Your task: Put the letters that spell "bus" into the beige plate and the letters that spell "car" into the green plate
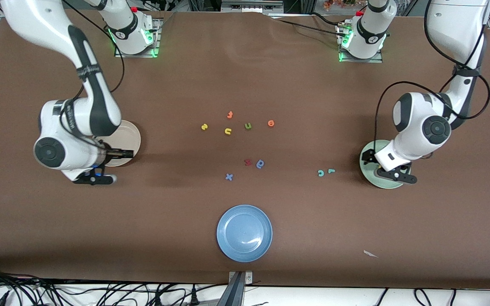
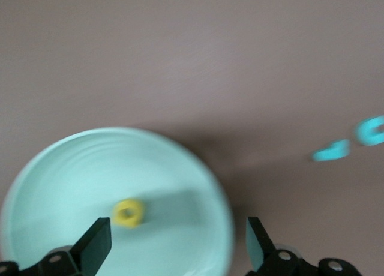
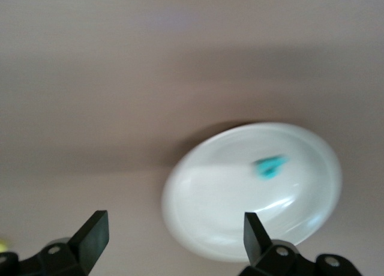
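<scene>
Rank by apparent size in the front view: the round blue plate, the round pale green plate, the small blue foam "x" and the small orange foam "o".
1. Round blue plate, largest; fully visible.
2. Round pale green plate; partly covered by the left arm, so its full size is unsure.
3. Small blue foam "x" and small orange foam "o": alike, not ranked.

Broad brown matte desk (image 1: 245, 72), carrying a round shallow blue plate (image 1: 244, 233) at the camera edge, a cream-beige plate (image 1: 131, 135) toward the right arm's end and a pale mint-green plate (image 1: 380, 182) toward the left arm's. Mid-desk, scattered tiny foam letters: yellow "s" (image 1: 204, 126), orange "t" (image 1: 229, 114), yellow "u" (image 1: 228, 131), green "u" (image 1: 248, 126), orange round letter (image 1: 271, 123), dark red letter (image 1: 248, 162), blue rounded letter (image 1: 260, 163), blue "x" (image 1: 229, 177). Near the mint-green plate, teal "c" (image 1: 320, 173) just beside teal "r" (image 1: 331, 171); scrap of white paper (image 1: 370, 253) near the camera edge.
</scene>
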`<state>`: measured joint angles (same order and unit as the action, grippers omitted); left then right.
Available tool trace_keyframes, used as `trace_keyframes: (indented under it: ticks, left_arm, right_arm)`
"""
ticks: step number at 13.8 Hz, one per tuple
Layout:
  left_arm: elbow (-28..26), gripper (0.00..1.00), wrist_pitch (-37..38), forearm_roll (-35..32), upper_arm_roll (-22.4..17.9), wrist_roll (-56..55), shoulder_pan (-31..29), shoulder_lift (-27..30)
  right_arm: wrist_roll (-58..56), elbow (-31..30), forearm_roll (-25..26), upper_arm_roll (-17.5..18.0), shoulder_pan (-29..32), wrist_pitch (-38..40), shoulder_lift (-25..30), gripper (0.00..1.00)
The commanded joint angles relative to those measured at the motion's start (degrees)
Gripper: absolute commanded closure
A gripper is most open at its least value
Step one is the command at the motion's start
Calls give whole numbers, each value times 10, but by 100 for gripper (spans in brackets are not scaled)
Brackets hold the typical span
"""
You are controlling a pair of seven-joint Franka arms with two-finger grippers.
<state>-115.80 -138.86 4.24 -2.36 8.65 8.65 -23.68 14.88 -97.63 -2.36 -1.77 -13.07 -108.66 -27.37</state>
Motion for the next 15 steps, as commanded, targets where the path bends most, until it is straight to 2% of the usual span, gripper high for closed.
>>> trace_keyframes:
  ticks: [1, 3, 5, 7, 9, 12, 15]
  left_arm:
    - [29, 2, 2, 23, 33, -73, 24, -21]
    - [40, 2, -4, 18, 45, -121, 48, -38]
    - [43, 2, -17, 17, 45, -124, 59, -55]
    - [43, 3, -54, 16, 45, -124, 66, -73]
    - [44, 4, -55, 10, 44, -118, 66, -80]
    - [44, 4, -54, -18, 38, -117, 62, -79]
    - [44, 4, -55, -33, 33, -116, 59, -80]
  right_arm:
    - [155, -6, -7, 73, -1, 2, 3, 1]
    - [275, -9, -7, 117, -18, -18, -3, 1]
    - [361, -25, -7, 125, -59, -58, -15, 1]
    - [406, -82, -7, 127, -79, -147, -25, 1]
    - [438, -147, -7, 130, -100, -245, -32, 1]
    - [485, -165, -7, 137, -117, -259, -37, 1]
    - [488, -178, -7, 142, -117, -259, -35, 8]
